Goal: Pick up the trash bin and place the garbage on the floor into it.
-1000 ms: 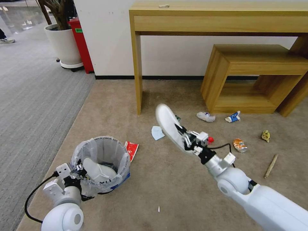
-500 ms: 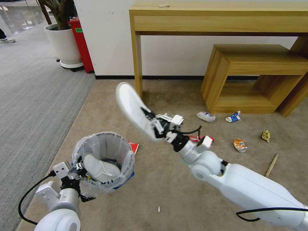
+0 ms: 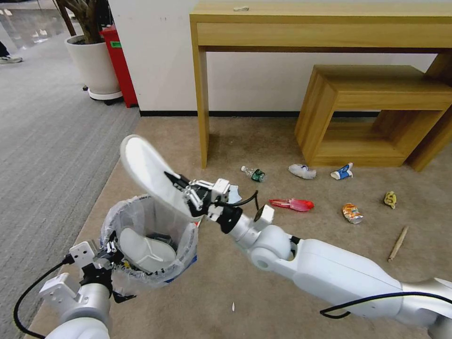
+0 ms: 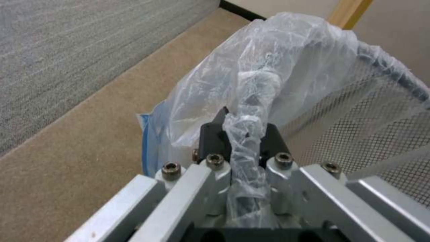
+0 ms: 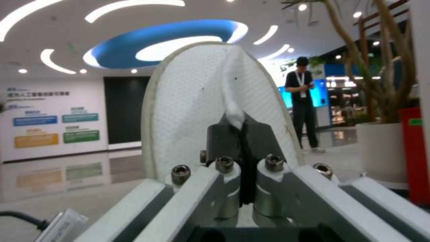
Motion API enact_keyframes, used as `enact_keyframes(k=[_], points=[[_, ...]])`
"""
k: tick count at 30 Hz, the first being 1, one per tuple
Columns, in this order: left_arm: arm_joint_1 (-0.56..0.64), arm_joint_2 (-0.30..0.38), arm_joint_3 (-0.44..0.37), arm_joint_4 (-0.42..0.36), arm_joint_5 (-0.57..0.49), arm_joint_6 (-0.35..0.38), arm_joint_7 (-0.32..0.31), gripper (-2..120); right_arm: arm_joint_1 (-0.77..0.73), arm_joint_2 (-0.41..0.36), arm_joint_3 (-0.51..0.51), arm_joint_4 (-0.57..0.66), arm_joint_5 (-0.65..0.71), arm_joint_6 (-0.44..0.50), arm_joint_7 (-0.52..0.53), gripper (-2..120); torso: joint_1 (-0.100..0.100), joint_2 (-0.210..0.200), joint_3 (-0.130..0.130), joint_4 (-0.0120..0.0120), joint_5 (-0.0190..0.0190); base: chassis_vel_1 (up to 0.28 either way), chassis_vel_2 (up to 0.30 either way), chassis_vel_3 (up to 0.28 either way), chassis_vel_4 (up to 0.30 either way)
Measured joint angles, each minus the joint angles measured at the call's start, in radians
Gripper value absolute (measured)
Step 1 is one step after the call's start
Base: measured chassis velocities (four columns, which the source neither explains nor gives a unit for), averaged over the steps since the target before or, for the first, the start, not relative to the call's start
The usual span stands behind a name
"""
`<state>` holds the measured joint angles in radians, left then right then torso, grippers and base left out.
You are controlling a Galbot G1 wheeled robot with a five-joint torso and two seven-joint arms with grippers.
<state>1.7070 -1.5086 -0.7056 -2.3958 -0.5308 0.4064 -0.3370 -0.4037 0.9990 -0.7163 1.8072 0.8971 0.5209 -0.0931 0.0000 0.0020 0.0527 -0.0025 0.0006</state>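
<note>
1 slipper (image 3: pixel 149 172), pinched in the right gripper (image 3: pixel 182 184), hangs over the far rim of the bin (image 3: pixel 186 245), whose liner the left gripper (image 3: pixel 112 248) clamps; best released once centred above the opening.

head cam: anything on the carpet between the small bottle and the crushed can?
Yes, in the head view: a red wrapper lies on the carpet between the bottle and the can; a crumpled white plastic piece is also in that stretch.
</note>
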Motion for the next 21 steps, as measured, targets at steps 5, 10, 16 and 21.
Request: enact_keyframes(k=[5,10,16,21], points=[[0.013,-0.004,0.001,-0.013,0.003,0.001,0.002,3,0.028,0.063,-0.056,-0.059,-0.01,0.013,-0.017,0,0.0,0.0,0.0,0.0,0.0,0.0,0.0,0.0,0.0],[0.02,-0.004,0.0,-0.021,0.003,0.001,0.003,3,0.047,0.134,-0.097,-0.115,-0.02,0.029,-0.034,0,0.0,0.0,0.0,0.0003,0.0,0.0,0.0,0.0,0.0],[0.029,-0.004,-0.001,-0.031,0.003,0.002,0.004,3,0.048,0.18,-0.124,-0.154,-0.023,0.037,-0.059,0,0.0,0.0,0.0,0.0001,-0.0001,0.0,0.0,0.0,0.0],[0.033,-0.004,-0.001,-0.039,0.002,0.002,0.005,3,0.023,0.205,-0.134,-0.208,-0.044,0.055,-0.083,0,0.0,0.0,0.0,0.0,0.0001,0.0,0.0,0.0,0.0]])
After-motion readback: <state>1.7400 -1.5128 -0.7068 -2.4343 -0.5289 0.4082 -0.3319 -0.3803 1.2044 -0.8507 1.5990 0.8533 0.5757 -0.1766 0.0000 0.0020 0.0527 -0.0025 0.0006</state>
